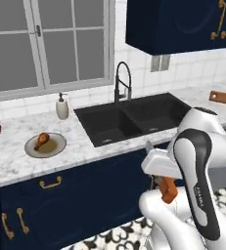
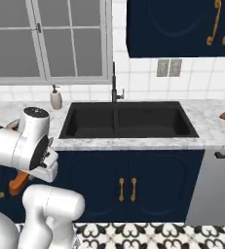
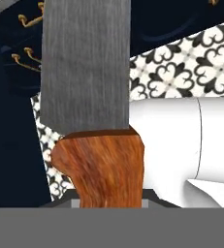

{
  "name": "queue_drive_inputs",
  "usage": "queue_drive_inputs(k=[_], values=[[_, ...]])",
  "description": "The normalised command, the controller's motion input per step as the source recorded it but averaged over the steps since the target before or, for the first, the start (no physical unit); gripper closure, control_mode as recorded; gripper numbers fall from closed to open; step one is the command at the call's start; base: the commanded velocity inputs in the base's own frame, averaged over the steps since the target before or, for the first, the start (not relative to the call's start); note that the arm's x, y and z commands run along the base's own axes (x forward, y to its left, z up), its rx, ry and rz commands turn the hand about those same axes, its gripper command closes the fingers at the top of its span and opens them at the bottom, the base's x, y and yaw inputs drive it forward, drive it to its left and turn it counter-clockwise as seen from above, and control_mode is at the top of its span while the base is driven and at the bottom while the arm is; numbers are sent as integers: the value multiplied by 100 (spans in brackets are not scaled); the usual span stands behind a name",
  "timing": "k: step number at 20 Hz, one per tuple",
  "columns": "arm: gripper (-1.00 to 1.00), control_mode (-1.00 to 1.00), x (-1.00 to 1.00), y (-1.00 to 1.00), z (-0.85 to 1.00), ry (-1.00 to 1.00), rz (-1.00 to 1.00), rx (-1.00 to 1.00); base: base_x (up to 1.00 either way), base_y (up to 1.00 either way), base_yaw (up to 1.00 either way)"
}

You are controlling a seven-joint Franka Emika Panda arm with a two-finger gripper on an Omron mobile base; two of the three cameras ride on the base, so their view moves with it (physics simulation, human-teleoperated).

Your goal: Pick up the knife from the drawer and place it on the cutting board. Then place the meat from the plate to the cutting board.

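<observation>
A: Where does the knife (image 3: 91, 121) stand right now?

B: In the pincer (image 1: 164, 186). It is clamped tight on the wooden handle, and in the hand view the grey blade runs straight out from it. In the left base view the orange-brown handle pokes out low in front of the dark blue cabinets, below the sink (image 1: 134, 117) and well under the surface (image 1: 16, 161).

A: And the cutting board (image 1: 224, 97)?

B: Far along the surface, past the sink on the side away from the soap bottle (image 1: 61, 106). I can see just its reddish-brown end at the picture's edge. The plate (image 1: 46, 145) with the meat (image 1: 41, 140) on it lies on the other side of the sink, just beside the soap bottle.

A: So what would make this carry go well?

B: My view: lift first, so the blade clears the edge of the surface before swinging across. Go over or in front of the sink, not down into it, and keep clear of the tap (image 1: 123, 80). Turn the hand so the knife comes in flat and lengthwise on the board, set it down close, and only then let go. Place it toward one side, since the meat needs room there afterwards.
</observation>
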Motion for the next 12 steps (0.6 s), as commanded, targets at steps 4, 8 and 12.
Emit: queue_drive_inputs(k=[4, 8, 12], values=[[100, 100, 0, 0, 0, 0, 0, 0, -50, -74, -48], [100, 100, 0, 0, 0, 0, 0, 0, 13, -100, -21], [100, 100, 0, 0, 0, 0, 0, 0, 43, -100, 0]])
